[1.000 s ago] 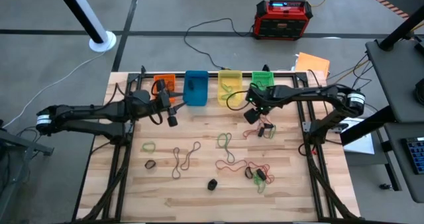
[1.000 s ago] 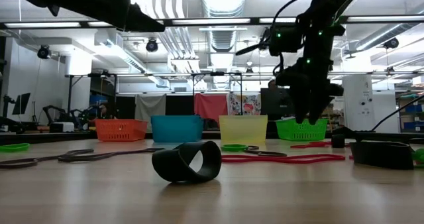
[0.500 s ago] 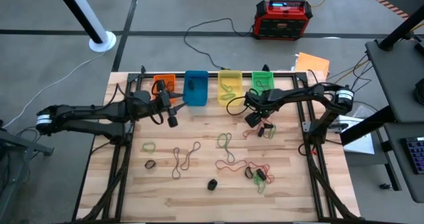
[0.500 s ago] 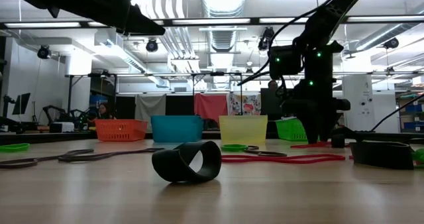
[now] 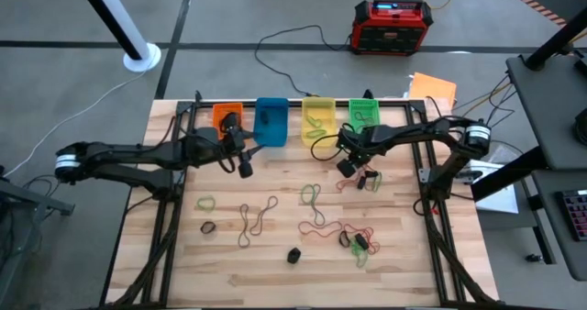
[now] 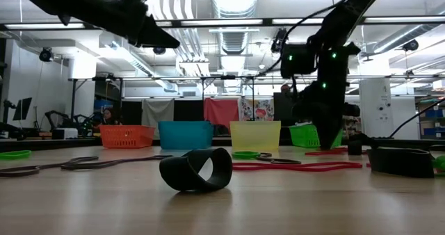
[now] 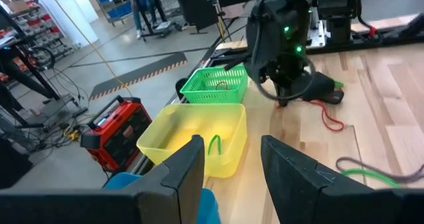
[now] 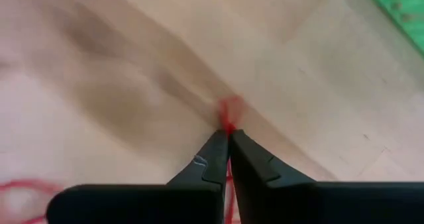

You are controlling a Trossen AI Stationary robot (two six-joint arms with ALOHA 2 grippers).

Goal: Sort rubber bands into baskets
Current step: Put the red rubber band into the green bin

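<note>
Four baskets stand in a row at the table's far edge: orange (image 5: 227,117), blue (image 5: 271,122), yellow (image 5: 317,119) and green (image 5: 364,113). Rubber bands lie scattered on the wood: green ones (image 5: 312,195), brown ones (image 5: 257,216) and red ones (image 5: 316,227). My right gripper (image 5: 347,168) (image 8: 228,136) points steeply down at the table in front of the green basket, shut on a red rubber band (image 8: 229,111). My left gripper (image 5: 246,168) (image 7: 232,164) hangs open above the wood in front of the blue basket, with nothing between its fingers. My right gripper pinches a strand of the red rubber band (image 8: 229,118) between its two fingertips. The fingers come from above, pointing steeply down. A small red bit shows just beyond the tips, close to the wood; whether it is lifted clear, I cannot tell.
A thick black band (image 6: 196,169) stands on edge near the table's front. A tangle of red, green and dark bands (image 5: 358,241) lies at the near right. A red-black box (image 5: 393,24) sits on the floor beyond the table. Black cables run along the far edge.
My right gripper has sunk toward the table in front of the green basket and shut its fingers on the red band. My left gripper has drifted a little toward the table's right edge and downward, staying open.
</note>
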